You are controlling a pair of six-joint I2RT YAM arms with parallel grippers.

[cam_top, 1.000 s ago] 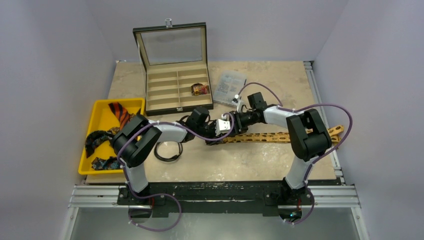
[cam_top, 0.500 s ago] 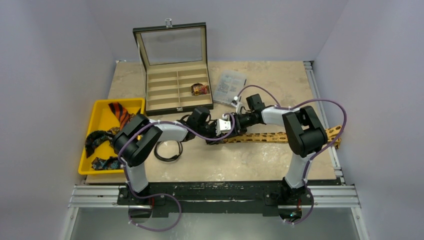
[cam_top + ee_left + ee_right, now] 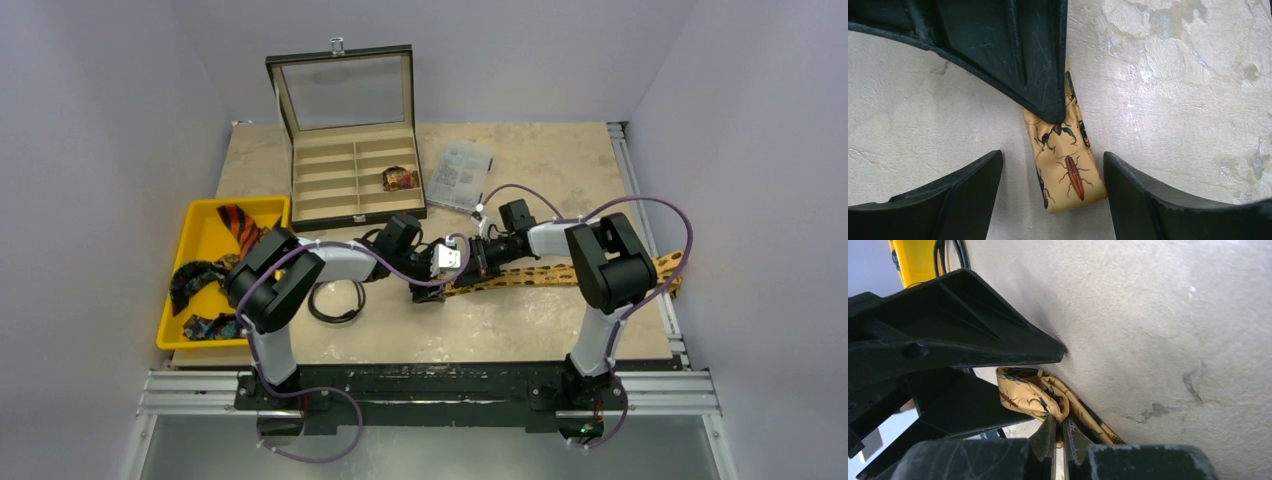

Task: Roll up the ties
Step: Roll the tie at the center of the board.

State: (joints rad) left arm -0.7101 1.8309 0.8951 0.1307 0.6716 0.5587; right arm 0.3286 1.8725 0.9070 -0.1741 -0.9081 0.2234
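Observation:
The tan-gold tie (image 3: 560,272) with insect print lies across the table from the centre to the right edge. In the left wrist view its folded narrow end (image 3: 1070,172) lies flat between the fingers of my open left gripper (image 3: 1052,160); the jaws stand apart on either side of it without gripping. My right gripper (image 3: 1058,432) is shut on a fold of the same tie (image 3: 1025,395), just beside the left gripper. In the top view the two grippers, left (image 3: 428,285) and right (image 3: 462,268), meet at the table's centre.
A yellow tray (image 3: 200,220) at the left holds an orange black-striped tie (image 3: 240,225) and dark ties (image 3: 195,275). An open compartment box (image 3: 355,185) at the back holds a rolled tie (image 3: 400,178). A black cable loop (image 3: 335,300) and a clear packet (image 3: 462,172) lie nearby.
My right gripper has moved nearer and lower towards the left gripper, taking the tie's end with it. The left arm has hardly moved.

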